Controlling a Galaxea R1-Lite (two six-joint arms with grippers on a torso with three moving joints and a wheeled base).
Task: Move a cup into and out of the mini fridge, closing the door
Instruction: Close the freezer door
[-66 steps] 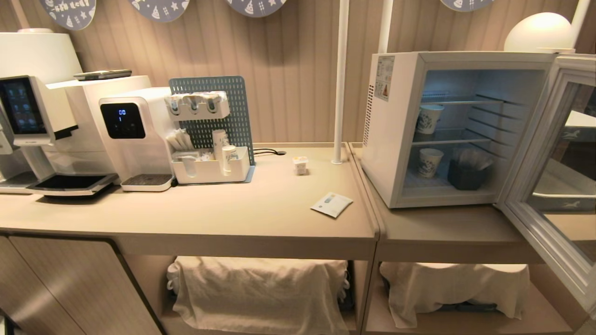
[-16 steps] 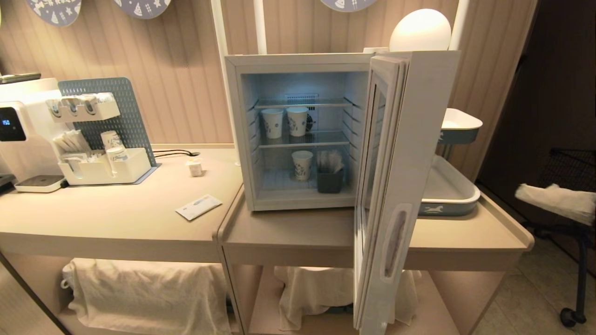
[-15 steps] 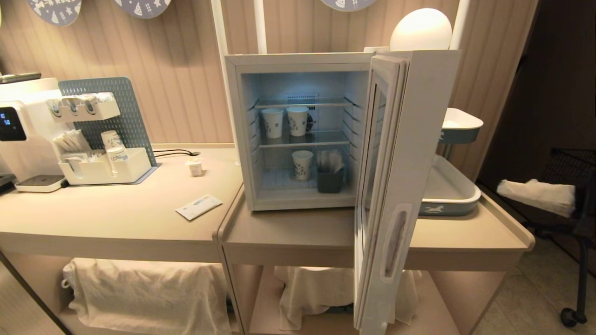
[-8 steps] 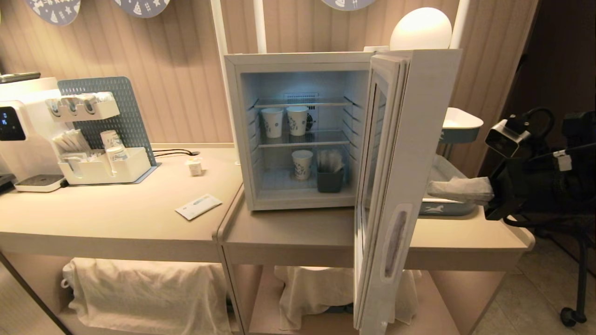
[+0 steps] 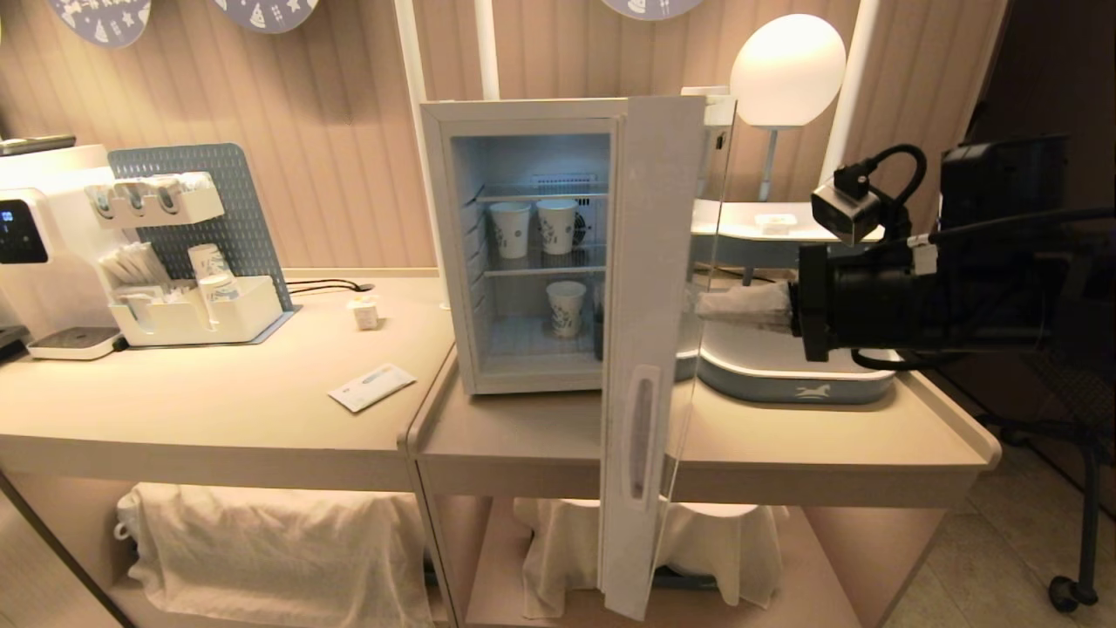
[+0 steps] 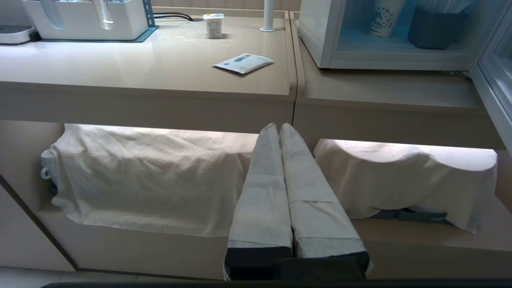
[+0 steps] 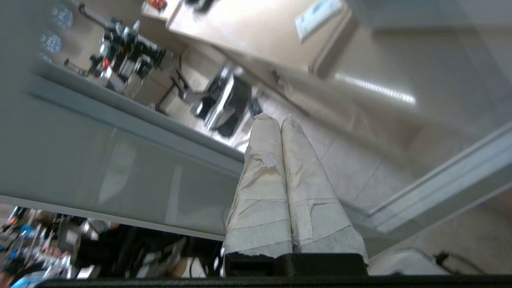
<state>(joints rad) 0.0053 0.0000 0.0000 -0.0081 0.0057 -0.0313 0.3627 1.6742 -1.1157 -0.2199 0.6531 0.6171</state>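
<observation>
The mini fridge [image 5: 523,111] stands on the right-hand counter, lit inside. Its door [image 5: 649,262] hangs about half open, with its edge and recessed handle turned toward me. My right gripper [image 5: 702,305] reaches in level from the right, shut and empty, with its taped tips at the door's outer glass face. In the right wrist view the gripper [image 7: 276,119] lies against the glass beside the door frame [image 7: 100,160]. The cup [image 5: 364,312] sits on the left counter, far from both grippers. My left gripper [image 6: 279,126] is shut and parked low, before the counter's lower shelf; the cup [image 6: 214,25] shows far beyond it.
Paper cups [image 5: 510,229] stand on the fridge's wire shelves. A flat sachet [image 5: 372,386] lies near the counter's front. A white organiser [image 5: 187,318] and drinks machine [image 5: 26,253] sit at left. Blue-white trays [image 5: 798,371] and a lamp [image 5: 787,70] stand behind the door. Cloths [image 5: 279,549] drape the lower shelves.
My right arm has come up and in from the right, its shut gripper reaching the door's outer face. The door has swung left toward the fridge. The left arm has moved too, at the same height.
</observation>
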